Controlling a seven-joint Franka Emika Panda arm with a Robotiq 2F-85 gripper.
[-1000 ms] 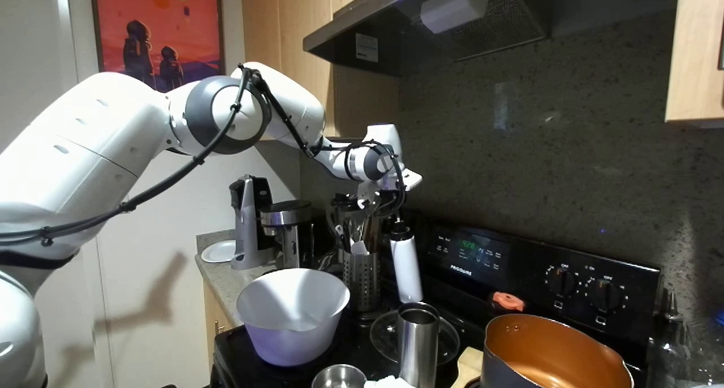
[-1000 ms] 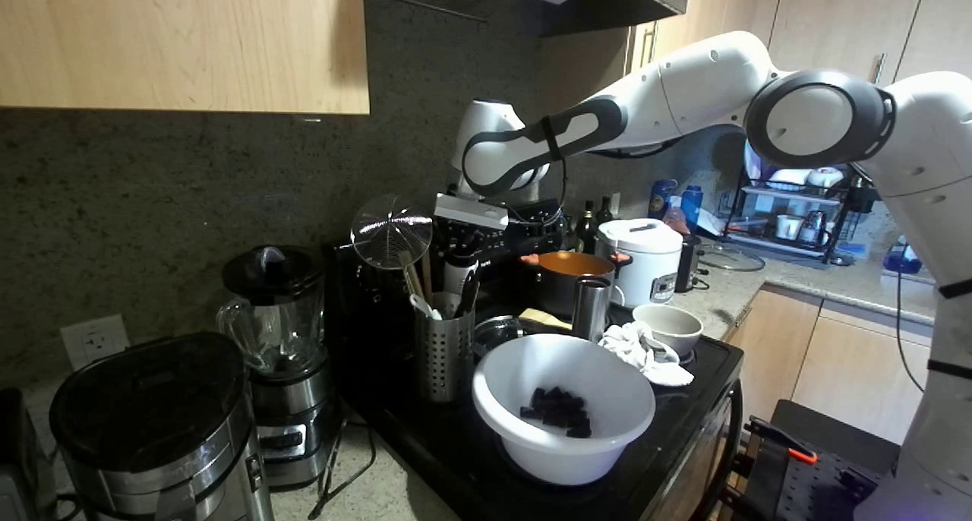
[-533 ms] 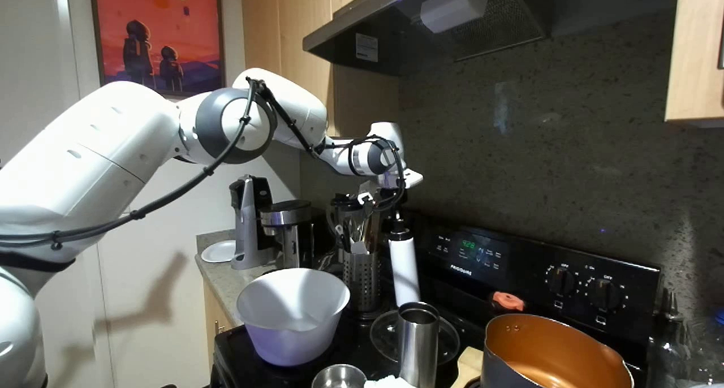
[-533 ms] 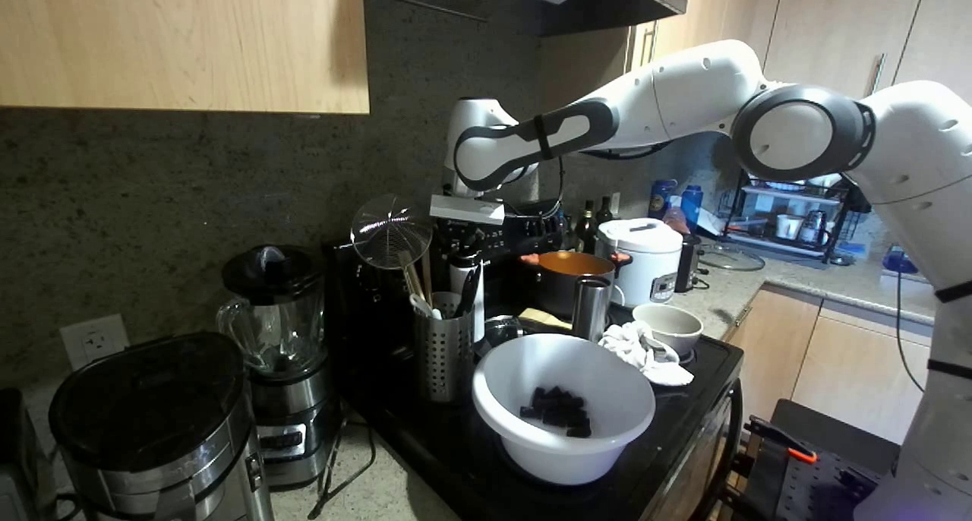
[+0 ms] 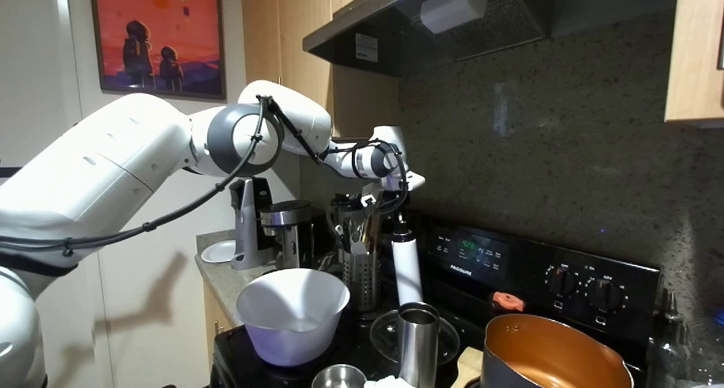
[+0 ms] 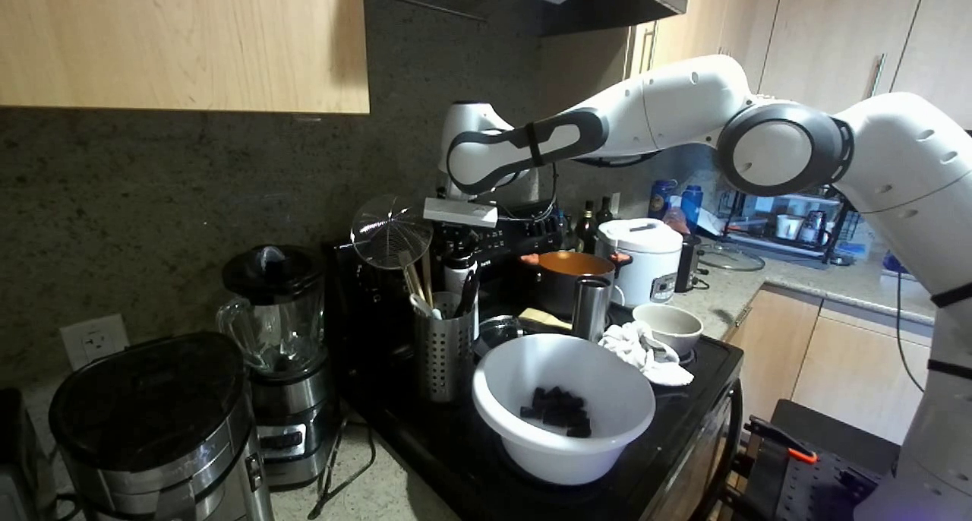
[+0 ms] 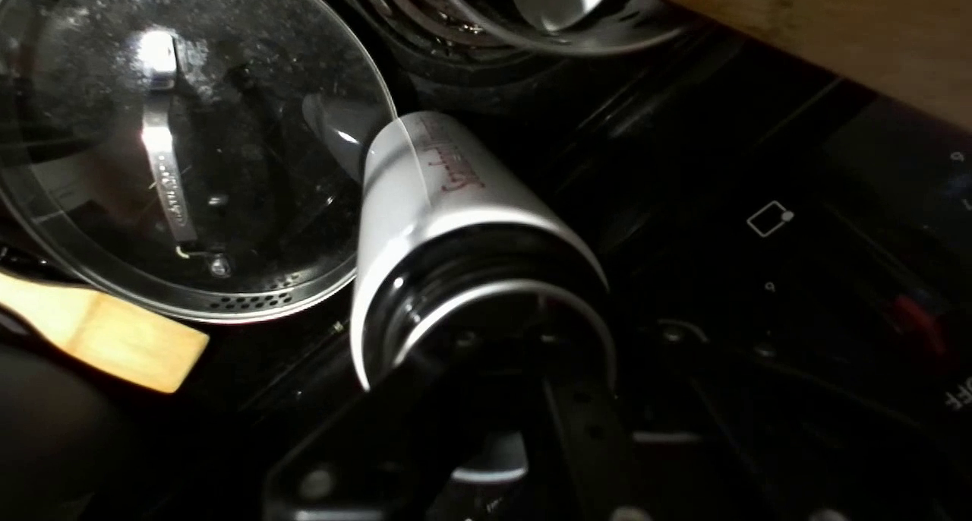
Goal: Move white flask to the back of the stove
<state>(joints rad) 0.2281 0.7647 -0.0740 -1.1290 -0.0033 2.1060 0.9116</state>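
Observation:
The white flask (image 5: 407, 269), a slim white cylinder with a dark cap, hangs under my gripper (image 5: 399, 211), slightly tilted. It stays with the gripper across the frames, so the gripper is shut on its dark top. The exact grip is too dark to see. In the wrist view the flask (image 7: 456, 194) points away from my gripper (image 7: 604, 342), its base beside the glass lid's rim. The steel cup hides the flask's base in an exterior view; the utensil holder partly covers the flask (image 6: 457, 279) in an exterior view. The stove's black back panel (image 5: 520, 258) stands right behind the flask.
On the stove are the steel cup (image 5: 418, 348), glass lid (image 5: 384, 337), copper pot (image 5: 554, 354), white bowl (image 5: 294, 326) and utensil holder (image 5: 362, 280). A wooden spatula (image 7: 121, 339) lies near the lid. The range hood (image 5: 367, 43) hangs above.
The arm's elbow has come down and forward. My gripper and the flask have barely moved, and the flask hangs at about the same tilt as before.

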